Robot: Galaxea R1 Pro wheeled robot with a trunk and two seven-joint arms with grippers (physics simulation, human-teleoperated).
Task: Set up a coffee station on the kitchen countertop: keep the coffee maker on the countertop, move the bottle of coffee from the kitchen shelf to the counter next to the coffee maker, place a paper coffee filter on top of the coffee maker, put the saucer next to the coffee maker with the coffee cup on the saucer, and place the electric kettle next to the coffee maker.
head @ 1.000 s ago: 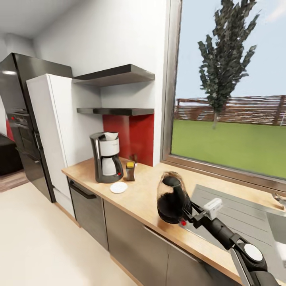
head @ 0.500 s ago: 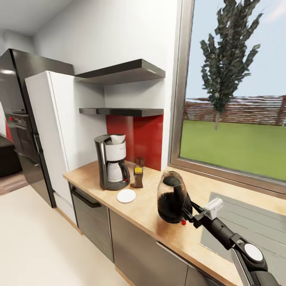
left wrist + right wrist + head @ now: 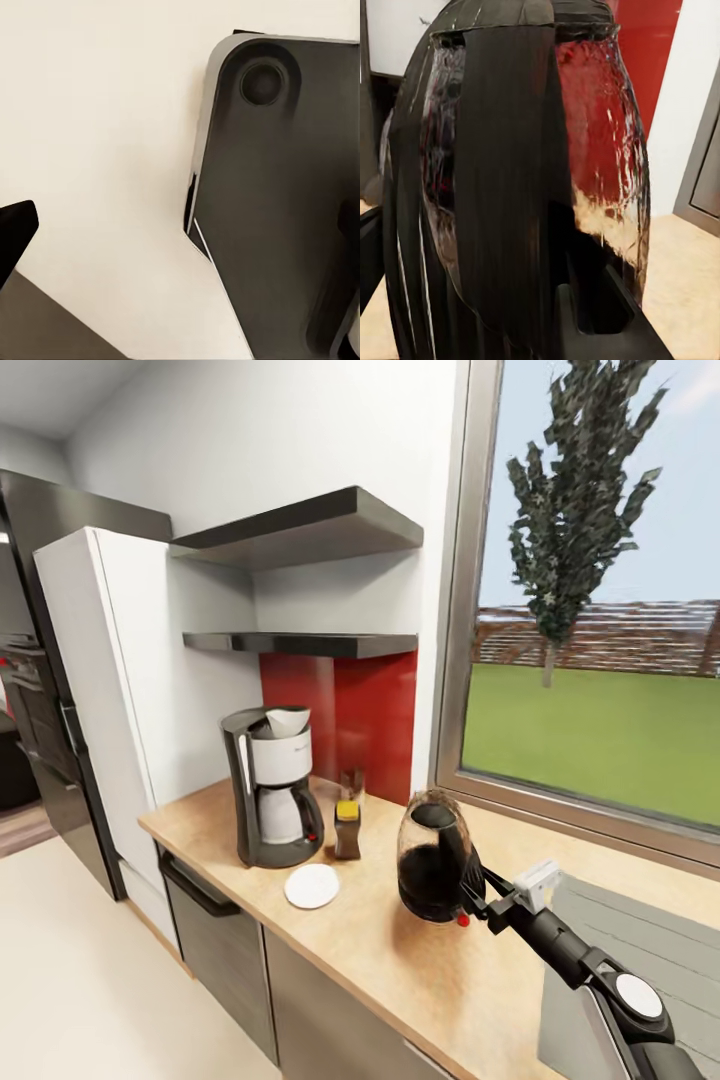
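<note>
The right gripper (image 3: 478, 893), apparently clamped on the electric kettle (image 3: 432, 857), has carried it closer to the coffee maker (image 3: 270, 785) ahead, so placement nears.

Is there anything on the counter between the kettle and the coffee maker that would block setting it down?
Partly. The electric kettle, held by the right claw, has the saucer and the bottle of coffee between it and the coffee maker. Bare kitchen countertop lies just right of the saucer.
</note>
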